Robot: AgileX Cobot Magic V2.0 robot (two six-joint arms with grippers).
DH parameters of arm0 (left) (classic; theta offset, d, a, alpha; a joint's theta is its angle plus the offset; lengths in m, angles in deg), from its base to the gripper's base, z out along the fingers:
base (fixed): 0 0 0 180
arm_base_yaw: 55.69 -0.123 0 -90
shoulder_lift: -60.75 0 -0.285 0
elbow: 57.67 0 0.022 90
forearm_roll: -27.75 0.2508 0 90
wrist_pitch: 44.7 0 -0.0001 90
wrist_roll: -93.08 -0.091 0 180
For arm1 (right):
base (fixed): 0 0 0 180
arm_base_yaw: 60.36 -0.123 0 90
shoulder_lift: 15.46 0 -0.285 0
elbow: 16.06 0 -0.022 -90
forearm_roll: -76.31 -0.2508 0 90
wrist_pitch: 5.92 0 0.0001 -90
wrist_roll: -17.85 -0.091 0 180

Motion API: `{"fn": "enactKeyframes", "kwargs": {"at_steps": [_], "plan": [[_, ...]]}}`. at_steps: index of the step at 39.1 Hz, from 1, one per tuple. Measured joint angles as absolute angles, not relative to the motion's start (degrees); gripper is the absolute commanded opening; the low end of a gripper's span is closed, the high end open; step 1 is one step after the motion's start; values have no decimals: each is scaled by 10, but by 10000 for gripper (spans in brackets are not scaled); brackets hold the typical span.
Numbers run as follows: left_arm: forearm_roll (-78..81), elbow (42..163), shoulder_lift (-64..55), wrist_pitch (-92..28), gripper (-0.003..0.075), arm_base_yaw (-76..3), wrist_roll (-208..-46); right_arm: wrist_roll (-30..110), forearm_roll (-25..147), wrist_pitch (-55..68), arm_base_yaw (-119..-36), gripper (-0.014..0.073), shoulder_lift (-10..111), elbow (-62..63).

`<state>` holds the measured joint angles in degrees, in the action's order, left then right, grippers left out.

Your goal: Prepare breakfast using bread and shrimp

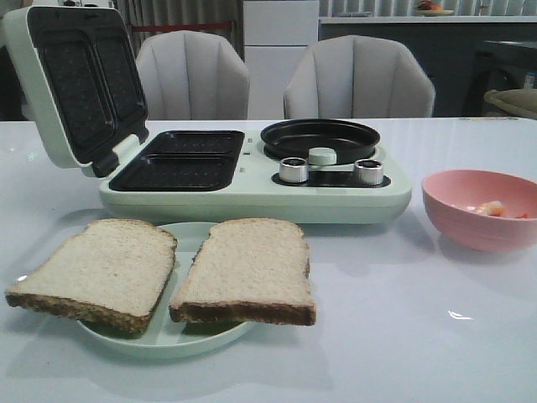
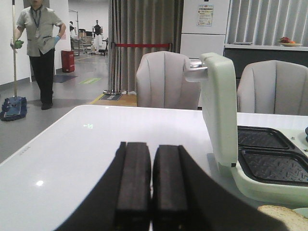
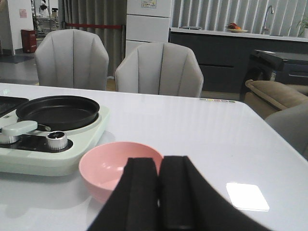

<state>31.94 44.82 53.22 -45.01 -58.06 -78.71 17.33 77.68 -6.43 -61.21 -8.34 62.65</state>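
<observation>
Two slices of bread, one on the left (image 1: 96,270) and one on the right (image 1: 245,270), lie side by side on a pale green plate (image 1: 180,342) at the table's front. A corner of one slice (image 2: 285,216) shows in the left wrist view. The shrimp (image 1: 492,208) lies in a pink bowl (image 1: 483,208) at the right. My left gripper (image 2: 152,185) is slightly open and empty, above the bare table left of the breakfast maker. My right gripper (image 3: 160,192) is slightly open and empty, just in front of the pink bowl (image 3: 115,166); the shrimp is hidden there.
A pale green breakfast maker (image 1: 252,189) stands mid-table with its lid (image 1: 71,80) open, two black sandwich wells (image 1: 180,159), a round black pan (image 1: 320,138) and two knobs (image 1: 292,170). Two grey chairs (image 1: 359,80) stand behind the table. A person (image 2: 41,43) with a mop stands far off.
</observation>
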Motion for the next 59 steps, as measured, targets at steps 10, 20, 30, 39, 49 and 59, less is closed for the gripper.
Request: {"fn": "enactKeyframes", "kwargs": {"at_steps": [10, 20, 30, 39, 49, 59], "plan": [[319, 448, 532, -450, 114, -581, -787, 173, 777, -64, -612, 141, -83, 626], [319, 448, 532, -450, 114, -581, -787, 173, 777, -64, -612, 141, -83, 626], [319, 448, 532, -450, 114, -581, -787, 173, 777, -64, -612, 141, -83, 626], [319, 448, 532, -452, 114, -581, -787, 173, 777, -64, -612, 141, -83, 626], [319, 448, 532, -510, 114, -581, -787, 173, 777, -64, -612, 141, -83, 626], [313, 449, 532, -606, 114, -581, -787, 173, 777, -64, -612, 141, -83, 626]]}}
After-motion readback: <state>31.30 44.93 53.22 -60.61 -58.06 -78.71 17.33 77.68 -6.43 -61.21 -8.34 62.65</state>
